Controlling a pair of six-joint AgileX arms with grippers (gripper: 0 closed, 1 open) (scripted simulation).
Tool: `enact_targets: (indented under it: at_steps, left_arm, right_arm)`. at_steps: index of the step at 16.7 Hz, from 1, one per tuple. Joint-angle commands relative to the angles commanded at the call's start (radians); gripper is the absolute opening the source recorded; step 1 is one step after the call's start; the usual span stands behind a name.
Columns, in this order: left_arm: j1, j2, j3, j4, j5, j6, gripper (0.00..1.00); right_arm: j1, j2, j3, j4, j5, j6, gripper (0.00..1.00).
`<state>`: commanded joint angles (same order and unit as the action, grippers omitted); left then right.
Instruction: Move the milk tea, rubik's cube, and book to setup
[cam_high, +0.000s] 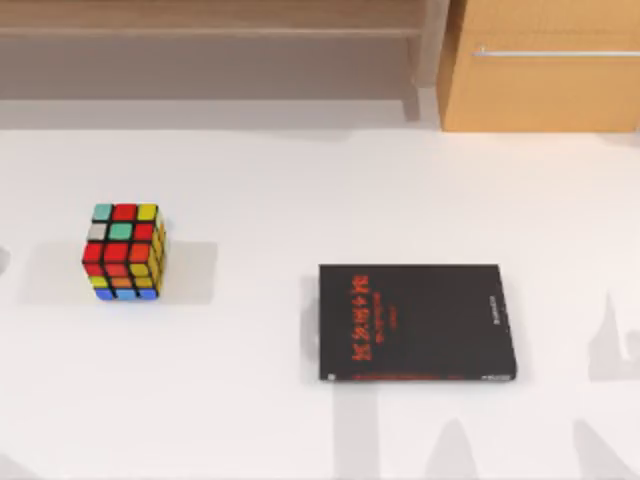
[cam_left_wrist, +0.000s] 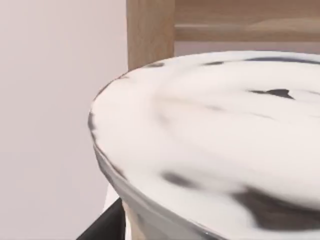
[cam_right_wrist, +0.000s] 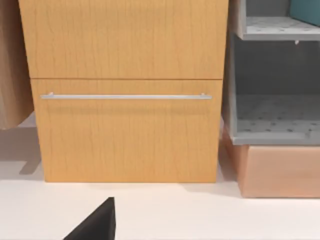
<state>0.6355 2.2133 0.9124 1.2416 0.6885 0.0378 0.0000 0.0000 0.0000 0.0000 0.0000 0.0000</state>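
The rubik's cube (cam_high: 124, 252), black-edged with red, yellow, green, blue and orange stickers, stands on the white table (cam_high: 300, 180) at the left. The book (cam_high: 416, 322), black with red lettering, lies flat right of centre. The milk tea (cam_left_wrist: 215, 145), a clear cup with a white lid and dark specks, looms very close in the left wrist view. It is off the table, with my left gripper shut on it and one dark finger (cam_left_wrist: 102, 225) against its side. A dark part of my right gripper (cam_right_wrist: 95, 225) shows in front of a wooden cabinet.
A wooden cabinet (cam_high: 540, 70) with a metal drawer handle (cam_right_wrist: 125, 96) stands at the table's back right. Beside it is a grey open shelf unit (cam_right_wrist: 272, 75). A low wooden shelf (cam_high: 210, 40) runs along the back left. Arm shadows fall along the table's front and right.
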Motion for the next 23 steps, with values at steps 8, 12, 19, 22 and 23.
enact_targets:
  at_steps: [8, 12, 19, 22, 23]
  left_arm:
    - [0.008, -0.009, -0.017, 0.01, 0.009, 0.001, 1.0]
    - [0.048, -0.043, -0.098, 0.05, 0.049, 0.004, 1.0]
    - [0.054, -0.077, -0.117, 0.015, 0.058, 0.006, 1.0]
    - [0.069, -0.188, -0.132, -0.054, 0.068, 0.007, 1.0]
    - [0.075, -0.222, -0.137, -0.08, 0.07, 0.007, 1.0]
  right_arm:
    - [0.0, 0.0, 0.0, 0.0, 0.0, 0.0, 1.0]
    - [0.0, 0.0, 0.0, 0.0, 0.0, 0.0, 1.0]
    - [0.0, 0.0, 0.0, 0.0, 0.0, 0.0, 1.0]
    - [0.0, 0.0, 0.0, 0.0, 0.0, 0.0, 1.0]
    - [0.0, 0.0, 0.0, 0.0, 0.0, 0.0, 1.0]
